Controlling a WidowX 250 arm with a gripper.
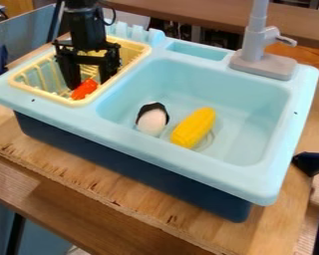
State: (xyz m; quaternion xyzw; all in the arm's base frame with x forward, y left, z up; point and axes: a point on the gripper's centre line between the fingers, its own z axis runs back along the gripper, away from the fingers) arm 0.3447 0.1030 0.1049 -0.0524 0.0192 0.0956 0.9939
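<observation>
The gripper (89, 83) hangs over the yellow dish rack (74, 103), fingers apart, beside an orange-red object (84, 89) in the rack. Right of it, the light-blue sink (252, 124) holds a white-and-black toy (152, 121) and, just right, yellow corn (194, 128).

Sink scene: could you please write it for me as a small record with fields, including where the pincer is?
pincer: over the rack, fingers apart
nearest thing: red piece, in the rack, at the fingertips; contact cannot be told
rack: pale yellow, set in the left side of the sink as pictured
in basin: corn, yellow; beside it, a white-and-black piece
faucet: grey, at the back rim
under sink: wooden board
</observation>
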